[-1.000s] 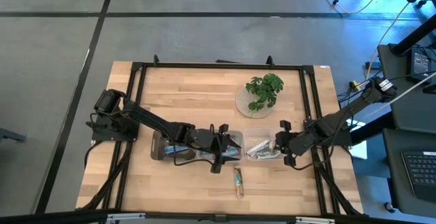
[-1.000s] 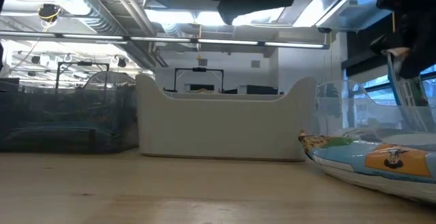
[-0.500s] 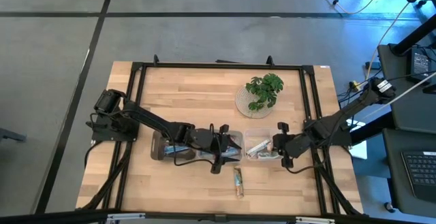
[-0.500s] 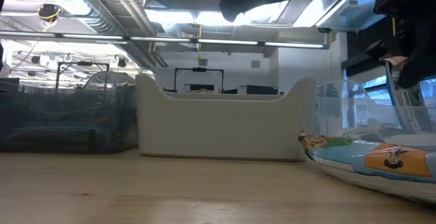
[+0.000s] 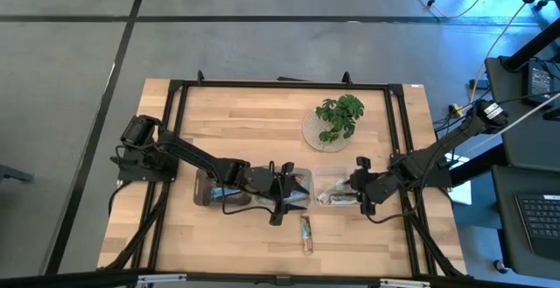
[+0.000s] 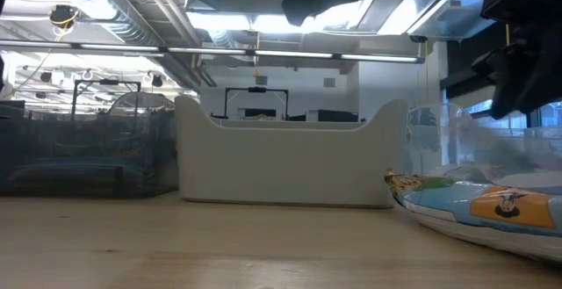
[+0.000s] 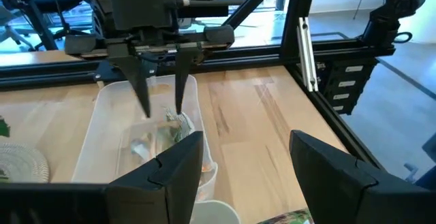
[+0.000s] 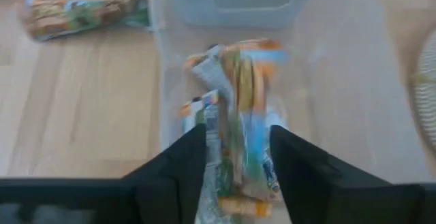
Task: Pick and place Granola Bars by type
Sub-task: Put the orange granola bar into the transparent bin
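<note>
your right gripper (image 7: 162, 94) is hanging over the right tray (image 5: 331, 172), the clear one just below the plant (image 5: 340, 115) on its round plate. in the left wrist view its two fingers are parted, tips down inside the tray, nothing pinched between them. under it there's a little heap of silvery-green granola bars (image 8: 235, 108) lying loose on the tray floor, stacked on each other.

your left gripper (image 5: 282, 193) is parked high over the middle tray (image 5: 303, 176), fingers spread and empty. blue bars (image 5: 229, 193) sit in the trays under that arm, but the arm covers a lot of them so you can't tell how they're split between the two trays.

one more granola bar (image 5: 305, 233) is still out on the bare table (image 5: 245, 122), lying just in front of the trays, between the two grippers and touching neither. the low view catches that same bar (image 6: 479, 208) up close at its right side, flat on the wood.
</note>
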`<state>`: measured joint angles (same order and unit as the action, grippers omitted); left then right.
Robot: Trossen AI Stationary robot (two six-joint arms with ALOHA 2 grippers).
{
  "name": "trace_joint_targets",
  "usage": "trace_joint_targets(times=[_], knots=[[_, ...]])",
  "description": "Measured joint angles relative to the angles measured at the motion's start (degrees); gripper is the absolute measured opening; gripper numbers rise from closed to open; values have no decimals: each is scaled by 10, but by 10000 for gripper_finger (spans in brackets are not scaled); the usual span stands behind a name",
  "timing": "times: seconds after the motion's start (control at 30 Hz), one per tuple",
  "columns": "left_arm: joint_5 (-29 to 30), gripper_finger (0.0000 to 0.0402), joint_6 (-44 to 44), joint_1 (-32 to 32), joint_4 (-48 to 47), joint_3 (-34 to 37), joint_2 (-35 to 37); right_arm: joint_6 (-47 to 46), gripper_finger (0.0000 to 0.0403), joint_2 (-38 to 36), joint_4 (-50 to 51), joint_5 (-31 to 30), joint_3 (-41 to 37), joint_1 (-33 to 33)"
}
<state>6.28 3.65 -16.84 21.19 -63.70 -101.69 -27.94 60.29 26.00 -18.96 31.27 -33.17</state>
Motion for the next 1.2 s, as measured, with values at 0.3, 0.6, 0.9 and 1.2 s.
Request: trace_joint_targets(times=[0.3, 0.6, 0.9, 1.2], knots=[[9, 212, -43, -7, 8, 0, 0, -34, 206, 0, 2, -61, 12, 0], [21, 212, -44, -26, -32, 0, 0, 173, 207, 2, -67, 48, 83, -5], [20, 212, -7, -51, -77, 0, 0, 280, 208, 99, -99, 60, 173, -5], [18, 212, 66, -84, -93, 0, 0, 360, 208, 224, -135, 223, 283, -5]])
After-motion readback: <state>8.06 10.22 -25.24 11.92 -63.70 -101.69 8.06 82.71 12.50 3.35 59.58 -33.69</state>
